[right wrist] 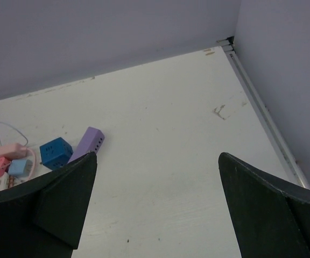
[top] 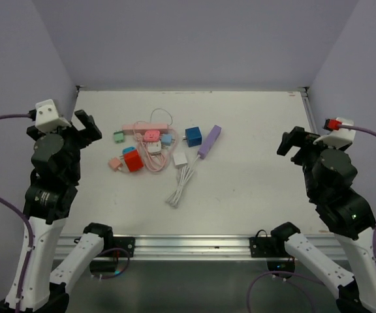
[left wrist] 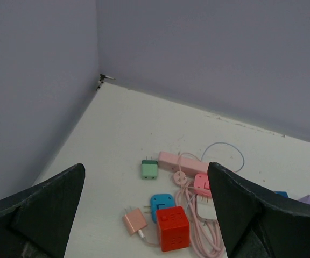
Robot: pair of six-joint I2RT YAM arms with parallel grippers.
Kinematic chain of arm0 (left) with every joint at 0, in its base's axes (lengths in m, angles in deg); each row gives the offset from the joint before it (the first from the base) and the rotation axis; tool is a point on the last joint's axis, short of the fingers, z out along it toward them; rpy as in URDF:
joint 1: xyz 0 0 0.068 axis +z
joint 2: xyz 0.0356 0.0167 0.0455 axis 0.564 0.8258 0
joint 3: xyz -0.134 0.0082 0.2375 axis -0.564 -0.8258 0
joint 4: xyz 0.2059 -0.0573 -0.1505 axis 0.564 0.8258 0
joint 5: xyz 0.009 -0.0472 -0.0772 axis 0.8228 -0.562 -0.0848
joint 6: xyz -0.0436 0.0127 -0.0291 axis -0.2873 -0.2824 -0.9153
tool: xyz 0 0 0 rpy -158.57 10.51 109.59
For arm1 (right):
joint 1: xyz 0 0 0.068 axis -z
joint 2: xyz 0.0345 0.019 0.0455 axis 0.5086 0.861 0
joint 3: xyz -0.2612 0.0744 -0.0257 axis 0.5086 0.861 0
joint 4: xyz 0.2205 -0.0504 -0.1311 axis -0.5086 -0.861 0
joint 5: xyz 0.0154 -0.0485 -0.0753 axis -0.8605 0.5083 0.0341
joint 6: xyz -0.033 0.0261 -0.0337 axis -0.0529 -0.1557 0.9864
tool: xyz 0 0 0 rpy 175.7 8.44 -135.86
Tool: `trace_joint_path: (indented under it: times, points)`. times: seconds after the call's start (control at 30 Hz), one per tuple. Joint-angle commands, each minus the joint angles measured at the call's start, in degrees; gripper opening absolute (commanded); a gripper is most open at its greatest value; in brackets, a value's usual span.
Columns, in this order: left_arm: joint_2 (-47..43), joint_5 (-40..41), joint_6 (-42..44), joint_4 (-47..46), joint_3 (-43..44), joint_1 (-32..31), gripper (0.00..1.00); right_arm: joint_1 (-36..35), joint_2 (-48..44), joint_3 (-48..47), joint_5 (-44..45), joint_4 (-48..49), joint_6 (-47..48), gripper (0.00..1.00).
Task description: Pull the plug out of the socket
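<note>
plug (top: 151, 135), the pink one, is my best guess for the task's thing. in the top view it sits touching the near side of the pink power strip (top: 142, 127), well ahead and to the right of the left gripper (top: 87, 127), whose jaws stand spread wide and empty. the right gripper (top: 291, 142) is spread and empty too, with the plug far off to its left. both arms hang at the sides of the table (top: 260, 189), probably to leave the pile in plain sight and open to either one. the strip's long axis runs side to side, along the far wall. the plug seems to face away from the arms into it, though i can't tell if it is truly seated.

in the left wrist view the plug lies just inside the finger (left wrist: 252, 215) on the picture's right. the strip crosses beyond it, and a red cube (left wrist: 172, 228) sits low in the gap between the jaws.

in the right wrist view the plug only peeks in at the far left edge. a blue cube (right wrist: 55, 152) and a purple strip (right wrist: 87, 142) lie just beyond the left-hand finger (right wrist: 53, 204).
</note>
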Motion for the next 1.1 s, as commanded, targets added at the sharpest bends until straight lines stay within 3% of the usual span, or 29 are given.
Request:
trace_joint_path:
  times: [0.0,0.17,0.43,1.07]
  points:
    - [-1.52,8.37,3.24,5.73,6.27,0.35,1.0,-0.02,-1.52,-4.5,3.51,1.23,5.37,0.99]
    - [-1.7,14.17,4.74,7.32,13.21,-0.36,1.0,-0.11,-3.28,-7.06,3.78,3.08,9.94,0.99]
    - [-0.73,16.64,4.13,8.29,18.05,-0.53,0.99,-0.11,-4.95,-8.99,5.01,3.96,13.11,0.99]
    - [-1.08,16.38,4.21,7.67,18.5,-0.8,1.0,-0.11,-4.43,-9.43,3.08,5.1,10.91,0.99]
